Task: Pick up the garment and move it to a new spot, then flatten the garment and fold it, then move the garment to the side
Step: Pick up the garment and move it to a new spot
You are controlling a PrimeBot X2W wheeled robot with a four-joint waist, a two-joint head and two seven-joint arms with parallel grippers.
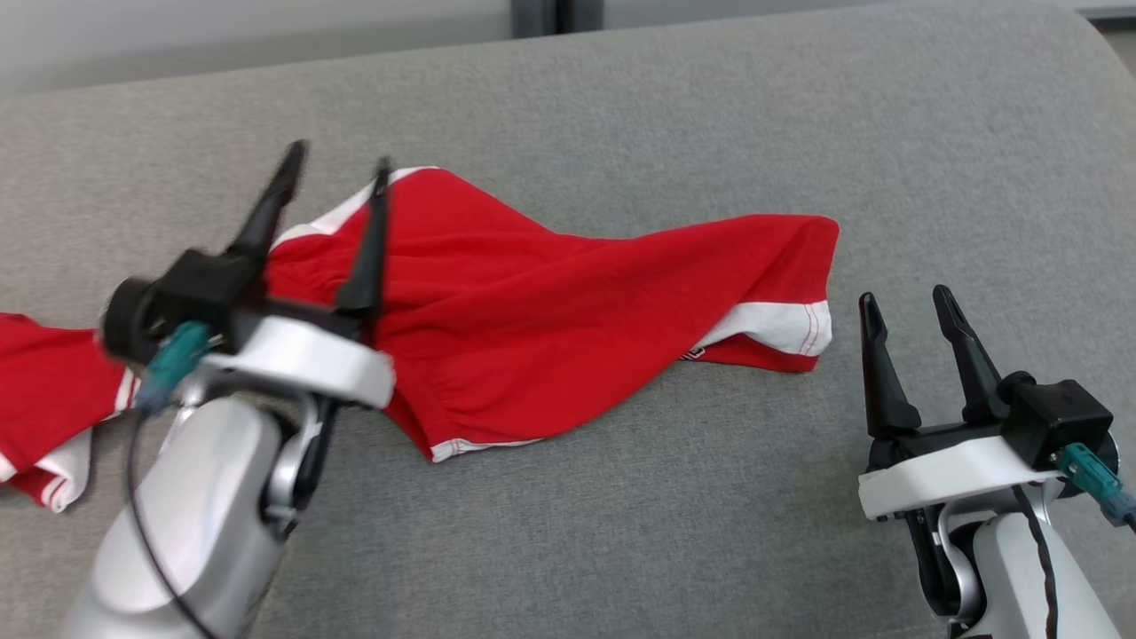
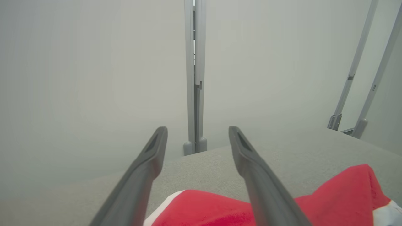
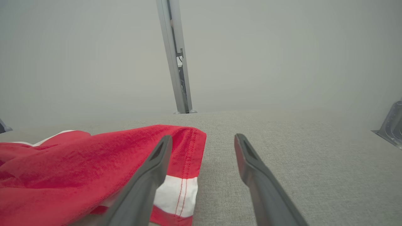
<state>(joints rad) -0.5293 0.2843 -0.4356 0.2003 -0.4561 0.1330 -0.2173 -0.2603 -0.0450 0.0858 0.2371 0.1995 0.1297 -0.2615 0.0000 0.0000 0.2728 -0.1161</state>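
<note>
2 tools gape wide and hold nothing, left tool point(image 1: 340, 158) over the rumpled red garment point(image 1: 550, 284) mid grey fabric surface point(image 1: 710, 106), right tool point(image 1: 903, 299) just right of its hem; flattening, folding, move aside left to do.

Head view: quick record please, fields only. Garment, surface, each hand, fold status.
garment: red with white trim, rumpled, stretched left to right
surface: grey fabric pad, garment lying on it
left hand: open, empty, raised over the garment's left part
right hand: open, empty, beside the garment's right hem, apart from it
fold status: not flattened, not folded
</note>
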